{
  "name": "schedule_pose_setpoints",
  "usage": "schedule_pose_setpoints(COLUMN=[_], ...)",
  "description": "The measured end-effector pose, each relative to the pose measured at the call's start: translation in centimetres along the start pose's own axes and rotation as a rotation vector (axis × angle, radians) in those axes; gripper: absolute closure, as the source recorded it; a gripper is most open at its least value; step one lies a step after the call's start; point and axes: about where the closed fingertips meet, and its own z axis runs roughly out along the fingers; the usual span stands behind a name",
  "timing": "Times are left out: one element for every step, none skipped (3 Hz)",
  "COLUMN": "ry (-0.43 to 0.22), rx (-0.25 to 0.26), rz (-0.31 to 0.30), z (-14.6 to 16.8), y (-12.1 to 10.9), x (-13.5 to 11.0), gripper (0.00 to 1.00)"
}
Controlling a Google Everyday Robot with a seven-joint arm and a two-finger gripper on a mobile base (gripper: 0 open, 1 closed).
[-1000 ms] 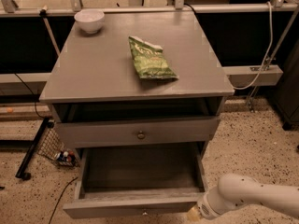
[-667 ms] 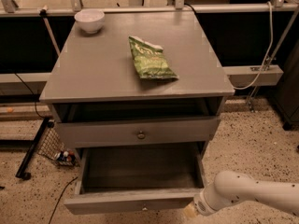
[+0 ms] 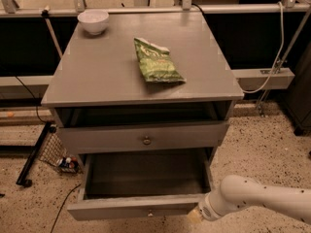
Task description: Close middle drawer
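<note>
The grey cabinet (image 3: 141,72) has its middle drawer (image 3: 141,178) pulled far out, showing an empty deep grey box. The drawer's low wide front (image 3: 116,210) has a tiny central knob (image 3: 149,213). My gripper (image 3: 195,216) is at the end of the white arm (image 3: 257,200), which comes in from the lower right. It sits at the right end of the drawer front, touching or almost touching it. The top drawer (image 3: 143,136), with its bigger round knob (image 3: 146,140), is shut above. The lowest drawer is out of view.
A green snack bag (image 3: 156,61) and a white bowl (image 3: 93,21) lie on the cabinet top. A black wire rack (image 3: 46,152) with small items stands on the speckled floor at the left. A railing and white cable (image 3: 272,67) run behind.
My gripper and arm have shifted a little to the left, closer to the right end of the middle drawer front. The drawer looks slightly less far out than before.
</note>
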Motion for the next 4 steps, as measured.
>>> schedule_pose_setpoints(ry=[-0.015,-0.03,-0.062,-0.089], rx=[-0.005,0.0,0.012,0.027], rz=[-0.042,-0.085,-0.148,-0.201], z=[0.5,1.2,1.6,1.6], y=[-0.5,-1.7,-2.5,-2.9], x=[-1.7,-3.7,-6.5,-8.7], gripper=[1.0,1.0,1.0,1.0])
